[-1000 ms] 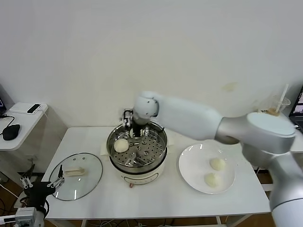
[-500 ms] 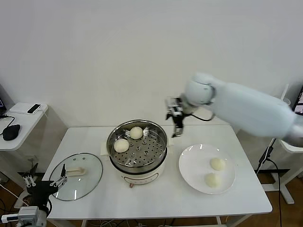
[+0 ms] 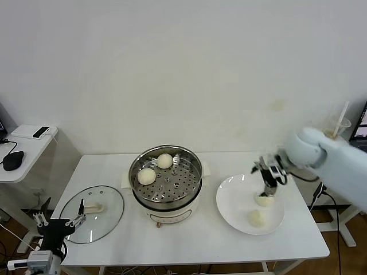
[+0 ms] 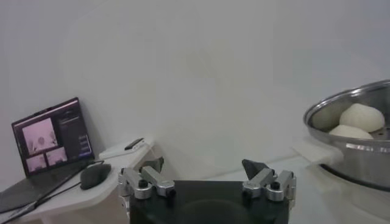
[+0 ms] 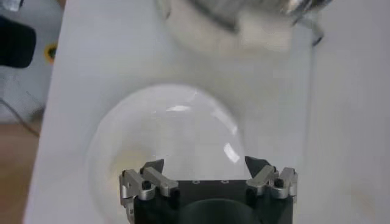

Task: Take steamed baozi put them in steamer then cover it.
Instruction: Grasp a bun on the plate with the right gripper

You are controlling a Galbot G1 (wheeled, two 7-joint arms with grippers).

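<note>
White table against a plain white wall. Small white side desk far left, holding a black mouse and a dark phone-like item; left wrist view adds an open laptop there, screen text too small to read. A cup with straw at far right. No readable brands or labels.

Steamer at table centre on a white base, uncovered, two baozi inside on its far-left part. Cover lies flat on the table left of the steamer, handle up. White plate right of the steamer, holding two more buns.

Right gripper sits well above the plate, fingers spread, nothing held. Left gripper parked in the air off the near-left table edge by the cover, fingers spread, empty.
</note>
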